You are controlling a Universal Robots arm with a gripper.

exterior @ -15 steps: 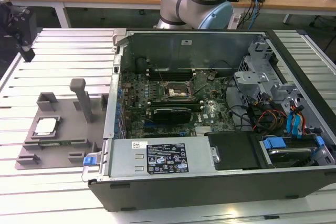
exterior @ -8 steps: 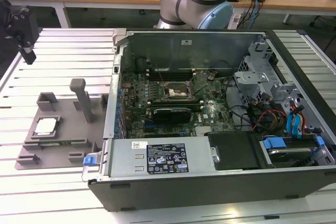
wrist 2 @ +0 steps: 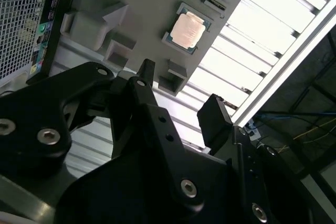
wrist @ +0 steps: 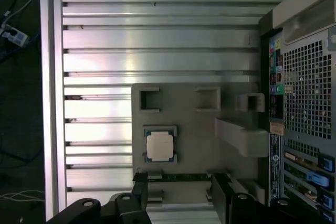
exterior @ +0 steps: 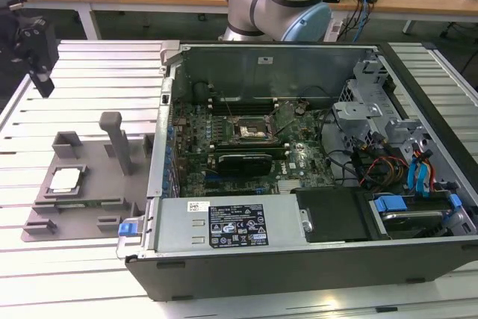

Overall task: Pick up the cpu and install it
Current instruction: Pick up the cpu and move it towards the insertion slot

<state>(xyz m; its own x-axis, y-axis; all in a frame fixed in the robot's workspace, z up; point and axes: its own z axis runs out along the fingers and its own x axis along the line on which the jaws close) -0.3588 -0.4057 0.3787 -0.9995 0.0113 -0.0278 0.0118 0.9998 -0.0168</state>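
One cpu (exterior: 66,179) is seated in a shallow pocket on the grey fixture plate (exterior: 97,184), which is parked just beside the open computer case (exterior: 299,259), on the exterior view's left. The gripper (wrist: 179,184) is held up clear of the chip, jaws part open, with nothing gripped between them in both wrist views.

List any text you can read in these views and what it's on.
Nothing can be read.
On the large sticker on the computer case's grey cover: print too small.
On the small white sticker on its back wall: too small.
On the cpu: no legible marking.
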